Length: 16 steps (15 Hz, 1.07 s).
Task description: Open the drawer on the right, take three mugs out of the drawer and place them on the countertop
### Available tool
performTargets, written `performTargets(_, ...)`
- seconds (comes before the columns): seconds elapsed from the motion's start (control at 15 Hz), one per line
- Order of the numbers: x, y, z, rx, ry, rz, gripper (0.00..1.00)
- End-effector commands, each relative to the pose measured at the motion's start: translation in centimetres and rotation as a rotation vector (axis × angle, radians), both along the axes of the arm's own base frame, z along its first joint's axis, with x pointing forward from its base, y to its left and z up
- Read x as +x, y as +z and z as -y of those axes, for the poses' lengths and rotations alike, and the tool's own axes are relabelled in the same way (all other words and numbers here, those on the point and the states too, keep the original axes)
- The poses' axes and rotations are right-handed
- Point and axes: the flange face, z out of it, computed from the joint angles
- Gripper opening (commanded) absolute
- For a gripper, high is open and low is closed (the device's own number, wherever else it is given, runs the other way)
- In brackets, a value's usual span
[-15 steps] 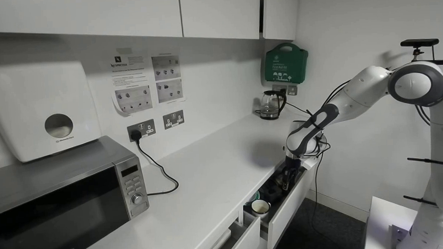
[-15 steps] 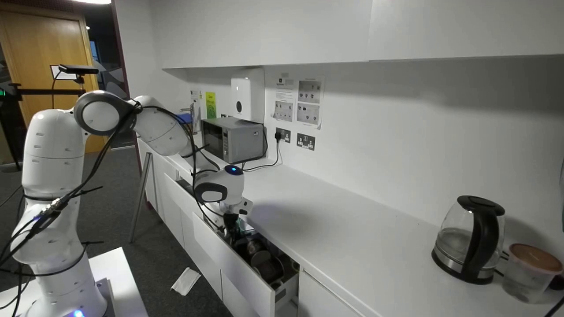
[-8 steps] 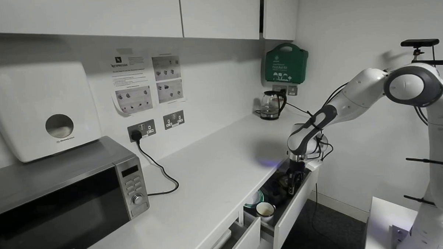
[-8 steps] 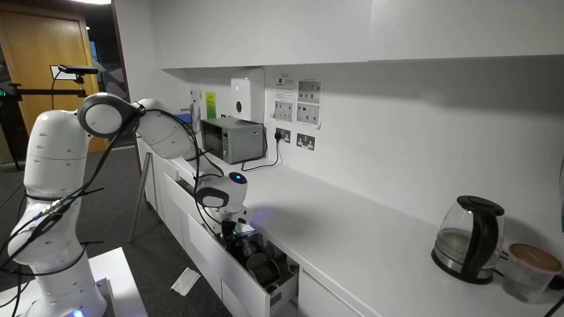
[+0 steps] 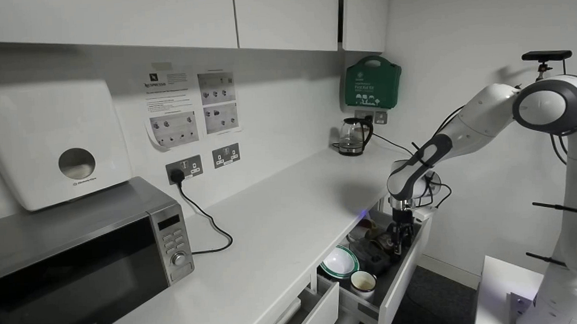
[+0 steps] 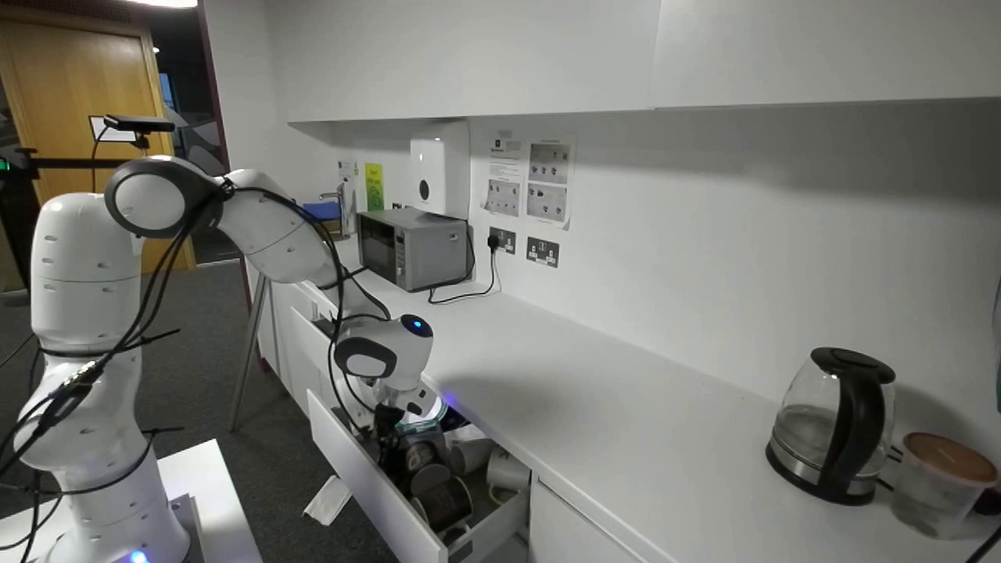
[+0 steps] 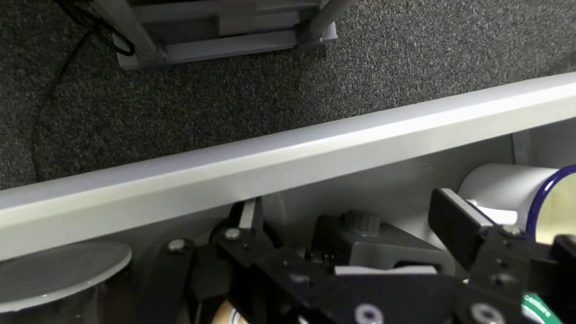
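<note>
Inside the open drawer (image 7: pixel 288 164): gripper (image 7: pixel 348 207), fingers (image 7: pixel 456 225) spread

Gripper: its fingers are standing wide apart, gripping nothing that shows. A dark object (image 7: pixel 391 243), hard to identify, is lying beyond the gap. One finger is standing close to the drawer's front panel, contact uncertain.

Mugs (image 6: pixel 444 502): every one seen is resting in the drawer. A white mug (image 7: pixel 517 189) is standing at one end, darker ones are crowding the other, a pale mug (image 6: pixel 508 471) is lying near the front edge of the countertop (image 5: pixel 280 200). A green-rimmed bowl (image 5: pixel 340 262) is sitting beside the white mug.

Risks, by judgement: a low sideways sweep could be catching the panel and shifting the drawer; closing here could be pinching the dark object instead of a mug; lifting one could be toppling its close-packed neighbours or knocking the countertop edge.

Surface: white, smooth, running along the wall (image 5: pixel 286 109); a kettle (image 6: pixel 829 422) and a lidded tub (image 6: pixel 938 485) are standing at one end, a microwave (image 6: pixel 426 246) farther along.

Room: a green first-aid box (image 5: pixel 373 84) is hanging on the wall, grey carpet (image 7: pixel 405 58) is lying below, a wooden door (image 6: pixel 78 86) is standing farthest off.
</note>
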Motion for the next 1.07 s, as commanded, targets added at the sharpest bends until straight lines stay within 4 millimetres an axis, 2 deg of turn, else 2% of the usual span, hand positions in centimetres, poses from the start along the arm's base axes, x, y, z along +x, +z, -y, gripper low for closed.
performTargets(0.0,-2.5,1.2,1.2,-0.018,0.027,0.003,1.00)
performTargets(0.27,-3.5,-1.1,2.3,0.020,0.130,0.022,1.00)
performTargets(0.67,-6.0,-4.4,3.0,0.081,0.161,-0.083,1.00)
performTargets(1.0,-8.0,-5.9,3.5,0.084,0.153,-0.165,1.00)
